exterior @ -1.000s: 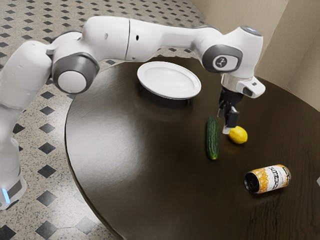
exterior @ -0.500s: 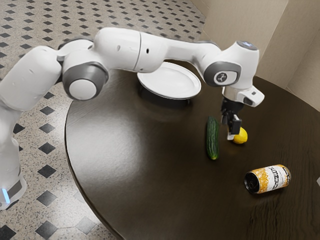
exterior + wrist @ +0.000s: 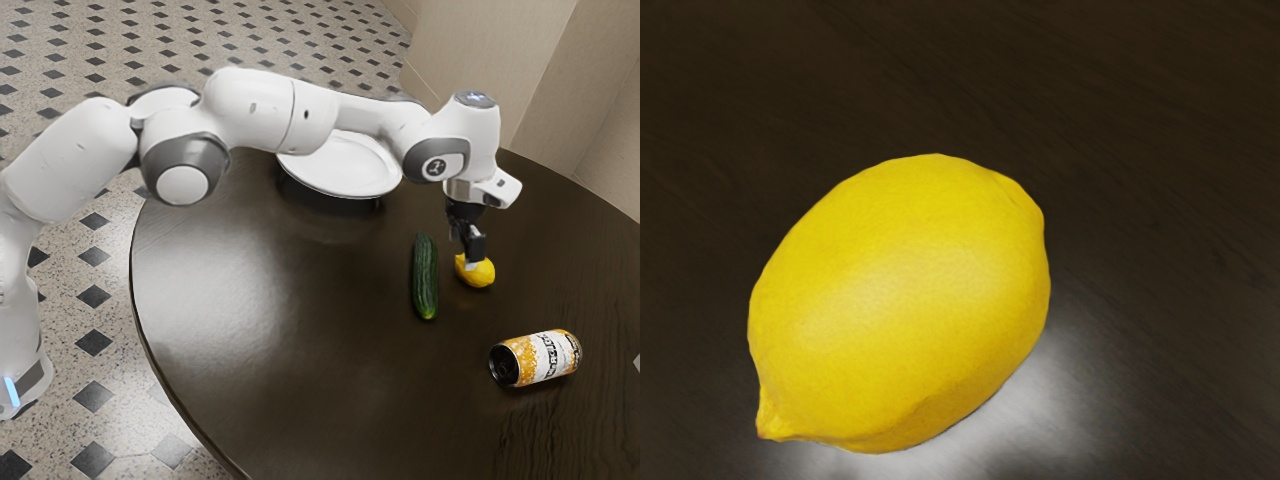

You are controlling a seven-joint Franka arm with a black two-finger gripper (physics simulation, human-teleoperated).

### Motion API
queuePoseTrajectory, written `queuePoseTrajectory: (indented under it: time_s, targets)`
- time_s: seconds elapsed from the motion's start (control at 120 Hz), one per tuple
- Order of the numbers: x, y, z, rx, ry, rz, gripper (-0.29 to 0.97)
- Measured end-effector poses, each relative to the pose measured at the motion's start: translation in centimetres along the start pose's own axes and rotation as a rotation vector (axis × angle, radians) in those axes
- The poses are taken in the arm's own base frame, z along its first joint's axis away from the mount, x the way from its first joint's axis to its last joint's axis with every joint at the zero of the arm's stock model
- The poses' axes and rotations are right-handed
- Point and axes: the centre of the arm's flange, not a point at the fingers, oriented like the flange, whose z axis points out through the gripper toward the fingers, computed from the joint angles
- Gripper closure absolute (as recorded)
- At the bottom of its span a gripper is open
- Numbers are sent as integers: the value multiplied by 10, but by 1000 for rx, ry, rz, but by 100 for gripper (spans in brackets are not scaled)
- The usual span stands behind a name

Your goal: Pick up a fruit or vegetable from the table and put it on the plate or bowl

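Note:
A yellow lemon (image 3: 483, 275) lies on the dark round table (image 3: 280, 330), close to the right of a green cucumber (image 3: 425, 277) in the exterior view. My black gripper (image 3: 472, 257) points straight down onto the lemon, open, with its fingertips at the lemon's top and one finger in front of the fruit. In the wrist view the lemon (image 3: 902, 300) sits directly under my hand on the dark wood. A white plate (image 3: 340, 160) rests at the table's far side, partly behind my arm.
A yellow and white can (image 3: 536, 357) lies on its side near the table's front right. Beige walls stand behind the table at the right. The table's rim curves past on the left, with tiled floor beyond.
My hand has moved a little to the exterior view's right and come down, from beside the lemon to right on top of it. The lemon, cucumber and can have stayed put.

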Motion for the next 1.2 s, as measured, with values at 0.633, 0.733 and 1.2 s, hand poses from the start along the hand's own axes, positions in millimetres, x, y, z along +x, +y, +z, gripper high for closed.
queuePoseTrajectory:
  time_s: [0.633, 0.733, 1.2]
  targets:
    - [11, -14, 56, -4, 128, -7, 2]
    - [11, -14, 61, -4, 130, -7, 8]
    - [18, -5, -2, 68, 82, 53, 23]
